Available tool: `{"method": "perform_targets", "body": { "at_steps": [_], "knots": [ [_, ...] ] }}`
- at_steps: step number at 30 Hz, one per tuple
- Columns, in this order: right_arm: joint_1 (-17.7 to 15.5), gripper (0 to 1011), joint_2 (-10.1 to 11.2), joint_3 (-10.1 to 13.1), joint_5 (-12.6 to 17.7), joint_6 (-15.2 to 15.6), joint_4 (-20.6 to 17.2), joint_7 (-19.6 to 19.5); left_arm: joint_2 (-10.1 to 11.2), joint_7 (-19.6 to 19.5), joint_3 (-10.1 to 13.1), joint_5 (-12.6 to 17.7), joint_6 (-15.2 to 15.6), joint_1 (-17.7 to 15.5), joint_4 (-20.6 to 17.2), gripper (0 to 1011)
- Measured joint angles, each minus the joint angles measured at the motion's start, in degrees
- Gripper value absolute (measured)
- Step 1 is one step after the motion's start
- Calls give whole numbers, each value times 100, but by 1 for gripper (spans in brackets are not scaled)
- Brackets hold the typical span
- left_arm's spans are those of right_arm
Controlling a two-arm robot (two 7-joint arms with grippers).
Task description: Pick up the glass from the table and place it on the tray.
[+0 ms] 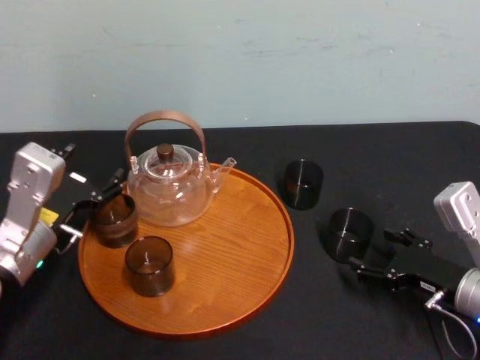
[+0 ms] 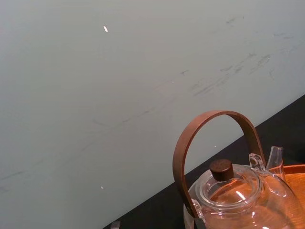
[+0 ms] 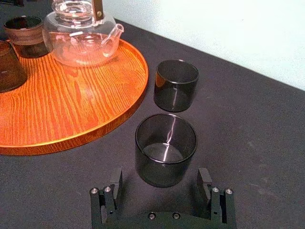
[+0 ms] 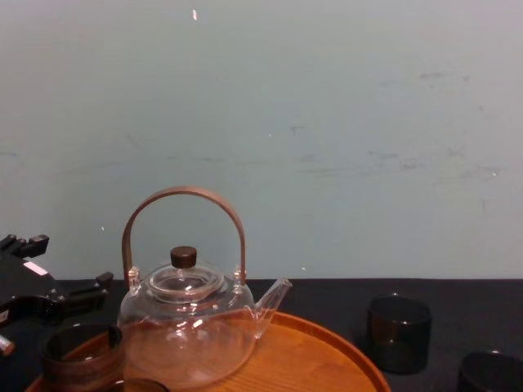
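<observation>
Round tray (image 1: 232, 292) on the black surface (image 1: 375, 150), left of centre. On the tray: teapot (image 1: 169, 184) at the rear, rear glass (image 1: 115, 220) just left of it, front glass (image 1: 149, 265) nearer the robot. 2 others stand on the surface right of the tray: far glass (image 1: 303, 184) and near glass (image 1: 349, 234). Right pincer (image 1: 369, 248) sits low just beside the near glass, fingers spread toward it. Left pincer (image 1: 91, 206) is at the tray's left rim, fingers spread by the rear glass.
</observation>
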Motion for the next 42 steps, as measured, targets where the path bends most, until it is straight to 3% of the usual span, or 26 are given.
{"method": "perform_targets", "body": {
  "at_steps": [7, 15, 42],
  "knots": [
    [104, 1002, -100, 47, -13, 460, -44, 15, 0, 0, 0, 0, 0, 0, 0, 1001],
    [189, 1002, -162, 84, -10, 678, -108, 25, 0, 0, 0, 0, 0, 0, 1, 1001],
    [791, 1002, -445, -161, -127, 814, 342, 185, 0, 0, 0, 0, 0, 0, 0, 1001]
  ]
}}
